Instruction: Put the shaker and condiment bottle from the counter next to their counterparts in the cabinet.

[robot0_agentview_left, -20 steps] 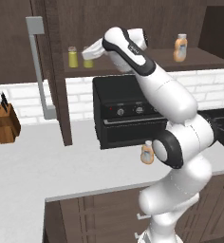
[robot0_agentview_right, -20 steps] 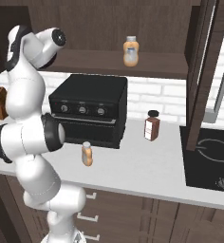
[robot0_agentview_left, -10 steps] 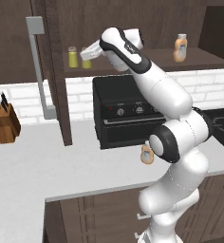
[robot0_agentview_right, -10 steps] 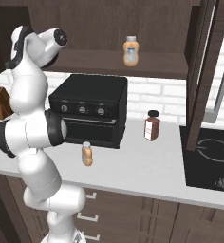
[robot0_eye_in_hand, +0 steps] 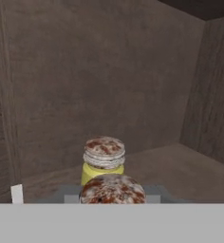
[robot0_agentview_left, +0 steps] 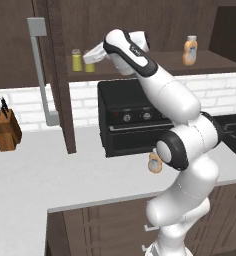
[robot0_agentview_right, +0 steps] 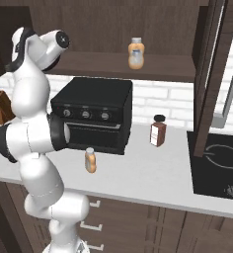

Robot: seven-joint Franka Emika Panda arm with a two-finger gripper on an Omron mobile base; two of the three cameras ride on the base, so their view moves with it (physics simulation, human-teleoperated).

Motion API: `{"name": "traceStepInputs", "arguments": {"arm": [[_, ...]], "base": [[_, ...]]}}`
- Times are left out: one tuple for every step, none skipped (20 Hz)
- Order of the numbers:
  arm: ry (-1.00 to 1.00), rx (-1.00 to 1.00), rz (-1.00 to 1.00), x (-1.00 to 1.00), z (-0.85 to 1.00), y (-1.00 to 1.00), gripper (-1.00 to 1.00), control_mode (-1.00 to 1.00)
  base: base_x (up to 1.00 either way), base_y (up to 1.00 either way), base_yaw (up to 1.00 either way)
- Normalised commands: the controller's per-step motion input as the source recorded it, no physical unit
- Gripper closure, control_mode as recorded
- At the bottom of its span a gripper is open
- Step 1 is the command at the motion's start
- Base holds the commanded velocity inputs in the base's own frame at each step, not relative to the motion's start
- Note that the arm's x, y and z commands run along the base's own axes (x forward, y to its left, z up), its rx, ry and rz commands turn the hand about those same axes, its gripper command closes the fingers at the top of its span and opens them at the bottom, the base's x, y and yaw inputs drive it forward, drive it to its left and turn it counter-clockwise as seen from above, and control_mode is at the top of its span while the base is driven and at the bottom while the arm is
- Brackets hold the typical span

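**A:** Where is the shaker point(robot0_agentview_left: 89, 61) right now?

**B:** Up in the cabinet point(robot0_agentview_left: 55, 75), at the left end of its shelf point(robot0_agentview_left: 210, 61). The fingers point(robot0_agentview_left: 91, 55) are clamped on it, and it sits just beside its twin shaker point(robot0_agentview_left: 77, 60), which stands upright on the shelf board a little further left. In the hand view the held shaker's speckled cap point(robot0_eye_in_hand: 112, 189) is right at the bottom, with the twin point(robot0_eye_in_hand: 103, 161) just behind it, near the cabinet's left side wall.

**A:** And the condiment bottle point(robot0_agentview_right: 90, 160)?

**B:** On the bench point(robot0_agentview_right: 153, 173), upright, near the front edge, just in front of the black oven point(robot0_agentview_right: 94, 113). Its counterpart, the other orange bottle point(robot0_agentview_right: 135, 53), stands toward the right end of the shelf, well apart from the two shakers.

**A:** Anything else on the bench?

**B:** A dark red-brown jar point(robot0_agentview_right: 158, 131) to the right of the oven, and a knife block point(robot0_agentview_left: 5, 130) at the far left against the brick wall.
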Motion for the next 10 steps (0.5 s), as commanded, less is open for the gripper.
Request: {"name": "traceStepInputs", "arguments": {"arm": [[0.00,0.00,0.02,0.19,-0.16,0.14,1.00,-1.00],[0.00,0.00,0.02,0.13,-0.28,0.13,1.00,-1.00],[0.00,0.01,0.02,0.08,-0.36,0.06,1.00,-1.00],[0.00,0.02,0.02,0.06,-0.41,0.01,1.00,-1.00],[0.00,0.03,0.03,0.04,-0.47,0.00,1.00,-1.00],[0.00,0.04,0.03,0.01,-0.49,0.00,1.00,-1.00],[0.00,0.03,0.03,0.02,-0.52,0.00,1.00,-1.00],[0.00,0.03,0.03,0.01,-0.49,0.00,1.00,-1.00],[0.00,0.02,0.03,0.01,-0.44,0.00,1.00,-1.00],[0.00,0.01,0.03,0.06,-0.38,0.00,1.00,-1.00]], "base": [[0.00,0.00,0.00],[0.00,0.00,0.00],[0.00,0.00,0.00],[0.00,0.00,0.00],[0.00,0.00,0.00],[0.00,0.00,0.00],[0.00,0.00,0.00],[0.00,0.00,0.00],[0.00,0.00,0.00],[0.00,0.00,0.00]]}}
